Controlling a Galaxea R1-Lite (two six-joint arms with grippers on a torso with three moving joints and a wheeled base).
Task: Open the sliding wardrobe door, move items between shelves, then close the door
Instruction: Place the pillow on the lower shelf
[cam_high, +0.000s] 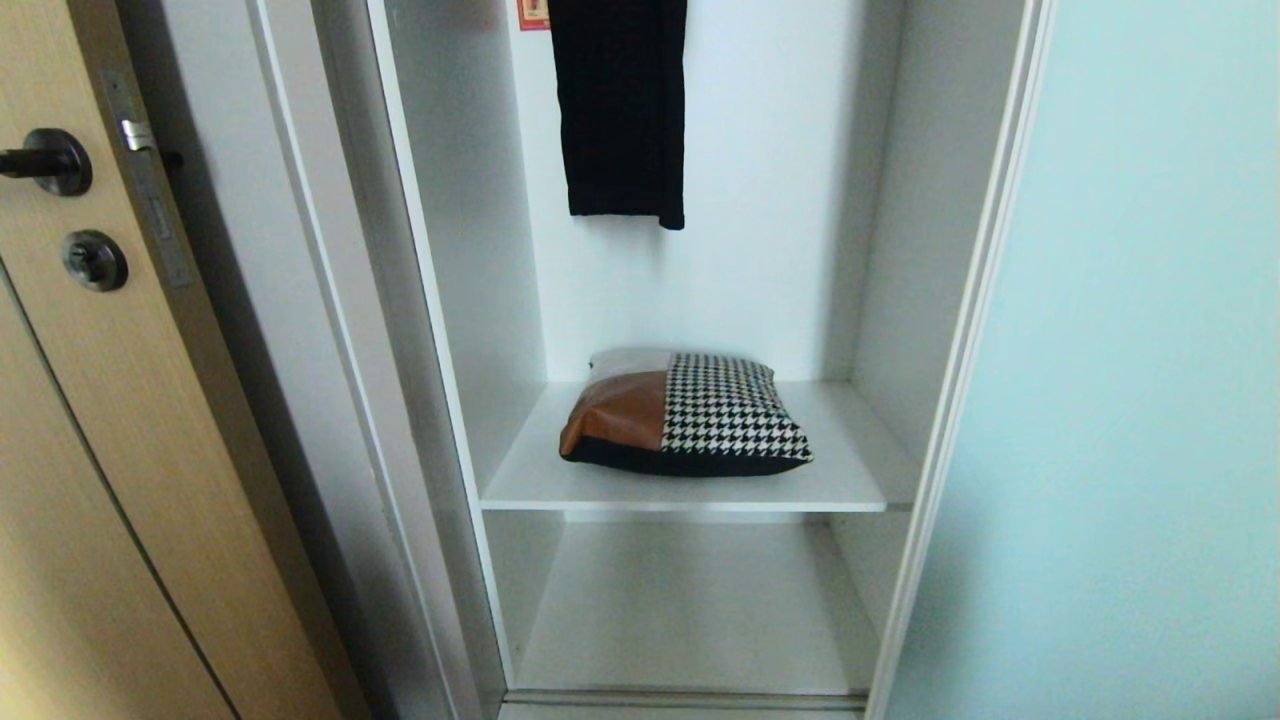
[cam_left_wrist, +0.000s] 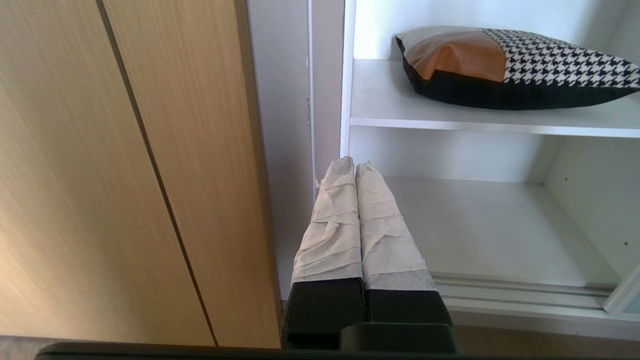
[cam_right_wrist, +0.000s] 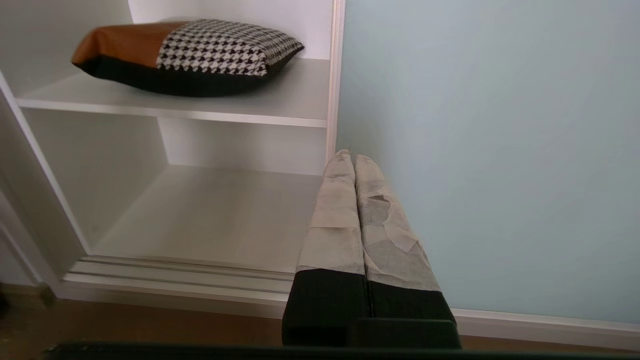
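Note:
The sliding wardrobe door (cam_high: 1130, 380), pale blue-green glass in a thin white frame, stands slid to the right, so the wardrobe is open. A cushion-like bag (cam_high: 685, 412) of tan leather and houndstooth fabric lies on the upper white shelf (cam_high: 850, 480). Under it is a bare lower shelf (cam_high: 690, 610). Neither arm shows in the head view. My left gripper (cam_left_wrist: 354, 164) is shut and empty, low in front of the wardrobe's left side. Just as low, my right gripper (cam_right_wrist: 352, 157) is shut and empty before the door's (cam_right_wrist: 490, 150) left edge. Both wrist views show the bag (cam_left_wrist: 515, 67) (cam_right_wrist: 187, 52).
A light wood door (cam_high: 110, 430) with a dark lever handle (cam_high: 45, 162) stands at the left. A black garment (cam_high: 622, 110) hangs inside the wardrobe above the bag. The door's floor track (cam_right_wrist: 180, 275) runs along the wardrobe's front.

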